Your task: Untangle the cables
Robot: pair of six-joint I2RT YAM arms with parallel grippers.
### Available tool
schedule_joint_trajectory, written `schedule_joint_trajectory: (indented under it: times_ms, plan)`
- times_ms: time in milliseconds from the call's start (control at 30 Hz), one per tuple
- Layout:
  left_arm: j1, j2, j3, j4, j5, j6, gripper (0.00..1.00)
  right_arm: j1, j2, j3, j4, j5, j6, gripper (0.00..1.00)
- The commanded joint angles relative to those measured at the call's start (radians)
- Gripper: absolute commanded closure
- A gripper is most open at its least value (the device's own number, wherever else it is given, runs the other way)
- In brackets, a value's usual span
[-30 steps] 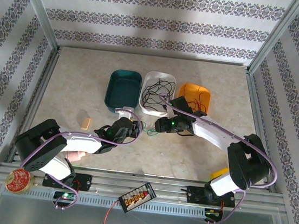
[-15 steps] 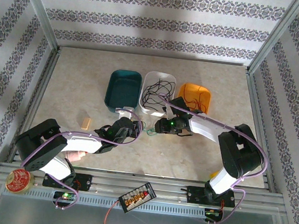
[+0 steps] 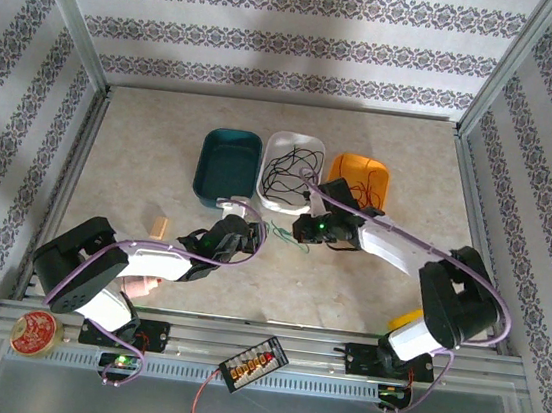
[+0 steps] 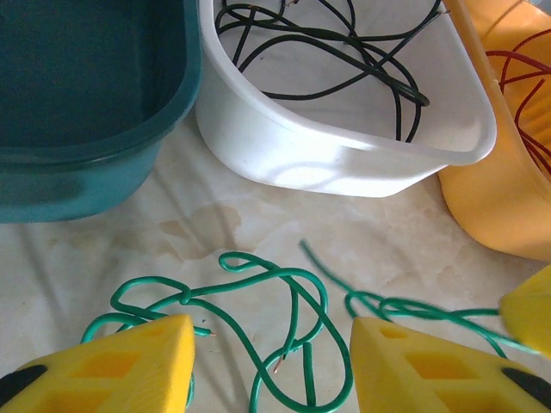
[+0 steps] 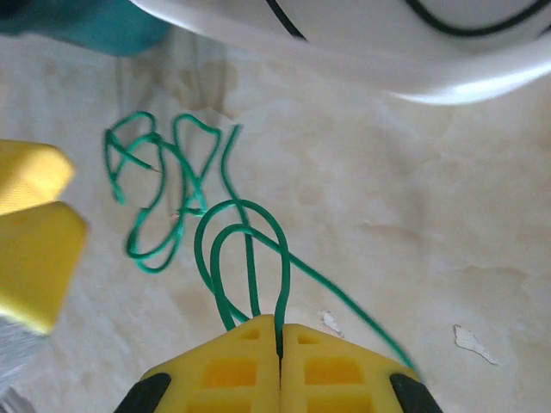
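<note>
Cables are split three ways right now. The black cables (image 4: 370,67) are piled in the white bin (image 4: 344,168). The red cables (image 4: 525,86) are in the orange bin (image 4: 491,206). The green cable (image 5: 250,267) is loose on the bare table (image 3: 346,296), just in front of the white bin and the teal bin (image 4: 86,163), which looks empty from the left wrist view.

The right gripper (image 5: 280,335) has its yellow fingers pressed tight together, pinching a loop of the green cable. One strand trails off to the lower right across the table. The rest of it is a messy bunch of curls with a knotty bit on the far side, lying flat on the tabletop.

The left gripper (image 4: 269,344) sits low right next to it with its jaws standing apart and nothing clamped. A few green loops lie on the table in the gap between its fingers. The two grippers are really close to each other.

Off to the left there's a small wooden block (image 3: 160,227), well away from the tangle.
</note>
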Motion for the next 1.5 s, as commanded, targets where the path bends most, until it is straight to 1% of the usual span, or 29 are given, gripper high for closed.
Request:
schedule_joint_trajectory:
  times_ms: [0,100,300,367,467,533,667,767,833,933,1033,1133,1267,1333,1433,1467]
  plan:
    - [-0.010,-0.008,0.004,0.020,0.022,0.025,0.48,-0.005,-0.084,-0.004,-0.019,0.018,-0.005,1.00]
    - [-0.010,-0.030,-0.027,0.095,0.062,0.042,0.47,-0.024,-0.138,-0.003,-0.019,-0.014,0.007,1.00]
    - [-0.006,-0.060,-0.094,0.312,0.212,0.072,0.43,-0.064,-0.170,0.004,0.004,-0.114,0.030,1.00]
    - [-0.003,-0.068,-0.102,0.351,0.236,0.074,0.37,-0.069,-0.170,0.001,0.024,-0.152,0.042,1.00]
    - [0.018,-0.077,-0.117,0.408,0.276,0.044,0.31,-0.069,-0.174,-0.001,0.043,-0.193,0.057,1.00]
    - [0.038,-0.070,-0.124,0.452,0.306,0.016,0.30,-0.069,-0.184,-0.005,0.065,-0.226,0.073,1.00]
    - [0.057,-0.053,-0.121,0.499,0.333,-0.009,0.32,-0.067,-0.198,-0.006,0.087,-0.280,0.093,1.00]
    - [0.069,-0.047,-0.113,0.514,0.342,-0.017,0.37,-0.064,-0.211,-0.008,0.089,-0.299,0.098,1.00]
    - [0.081,-0.044,-0.113,0.536,0.354,-0.025,0.41,-0.065,-0.219,-0.012,0.090,-0.306,0.101,1.00]
    - [0.097,-0.045,-0.105,0.536,0.371,-0.030,0.52,-0.063,-0.231,-0.019,0.101,-0.319,0.113,1.00]
    - [0.104,-0.039,-0.088,0.542,0.397,-0.030,0.56,-0.060,-0.230,-0.026,0.123,-0.342,0.135,1.00]
    - [0.108,-0.029,-0.071,0.565,0.443,-0.034,0.57,-0.056,-0.225,-0.027,0.128,-0.339,0.140,1.00]
    - [0.120,-0.002,-0.072,0.651,0.521,-0.075,0.49,-0.058,-0.219,-0.024,0.140,-0.331,0.154,1.00]
    - [0.125,0.019,-0.072,0.687,0.544,-0.098,0.48,-0.058,-0.214,-0.021,0.154,-0.337,0.165,1.00]
    - [0.130,0.056,-0.065,0.718,0.558,-0.123,0.47,-0.057,-0.208,-0.015,0.163,-0.345,0.176,1.00]
    - [0.130,0.066,-0.058,0.716,0.561,-0.125,0.49,-0.057,-0.207,-0.013,0.171,-0.351,0.180,1.00]
